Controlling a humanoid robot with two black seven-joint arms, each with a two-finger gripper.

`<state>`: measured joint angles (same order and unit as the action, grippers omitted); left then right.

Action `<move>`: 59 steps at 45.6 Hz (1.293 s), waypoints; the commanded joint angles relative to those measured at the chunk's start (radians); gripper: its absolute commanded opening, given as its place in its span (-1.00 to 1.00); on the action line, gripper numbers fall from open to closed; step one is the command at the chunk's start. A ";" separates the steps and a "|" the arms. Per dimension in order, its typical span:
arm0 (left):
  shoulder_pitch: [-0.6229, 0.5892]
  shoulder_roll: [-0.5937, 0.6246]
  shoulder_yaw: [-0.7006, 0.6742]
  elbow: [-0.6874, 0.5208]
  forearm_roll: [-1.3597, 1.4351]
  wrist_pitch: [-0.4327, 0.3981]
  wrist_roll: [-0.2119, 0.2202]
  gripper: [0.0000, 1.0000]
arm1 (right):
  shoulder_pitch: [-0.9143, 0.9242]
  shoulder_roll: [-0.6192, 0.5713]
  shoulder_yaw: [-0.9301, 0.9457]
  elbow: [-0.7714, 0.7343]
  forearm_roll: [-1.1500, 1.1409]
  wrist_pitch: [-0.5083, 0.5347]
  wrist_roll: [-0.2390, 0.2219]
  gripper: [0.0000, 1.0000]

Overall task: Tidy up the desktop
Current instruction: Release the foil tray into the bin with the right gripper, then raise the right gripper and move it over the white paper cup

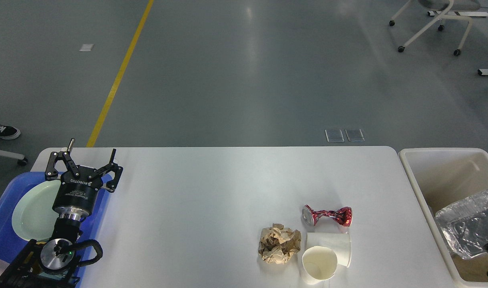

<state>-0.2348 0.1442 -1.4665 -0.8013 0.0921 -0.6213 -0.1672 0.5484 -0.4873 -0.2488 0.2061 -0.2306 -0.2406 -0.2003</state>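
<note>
White desktop [212,192] spreads right of the splayed left pincer [91,157].

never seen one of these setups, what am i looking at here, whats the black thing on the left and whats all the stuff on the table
This one picture comes from a camera in a robot's head, looking forward and down at its work surface. The black thing is the robot's left arm, ending in its left gripper, a two-fingered claw. Its fingers are spread open and hold nothing. It hangs above a blue tray with a pale green plate in it.

On the white desktop lie a crushed red can, a ball of crumpled brown paper and two white paper cups, one upright, one on its side.

At the right stands a cream bin with a crumpled foil tray inside. A dark shape at the bin's lower right may be the right arm; too little shows to tell.
</note>
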 commanded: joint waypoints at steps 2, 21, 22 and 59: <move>0.000 0.000 0.000 -0.001 0.000 0.000 0.000 0.93 | -0.018 0.035 -0.009 -0.004 0.002 -0.009 0.001 -1.00; 0.000 0.000 0.000 0.001 0.000 0.000 0.000 0.93 | -0.039 0.088 -0.014 -0.004 0.004 -0.014 0.001 -1.00; 0.000 0.000 0.000 -0.001 0.000 0.000 0.000 0.93 | -0.039 0.088 -0.014 -0.004 0.004 -0.014 0.001 -1.00; 0.000 0.000 0.000 0.001 0.000 0.000 0.000 0.93 | 0.083 0.026 -0.046 0.036 -0.033 -0.068 0.004 1.00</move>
<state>-0.2347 0.1442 -1.4665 -0.8016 0.0921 -0.6213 -0.1672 0.5787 -0.4265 -0.2685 0.2239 -0.2458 -0.3449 -0.1963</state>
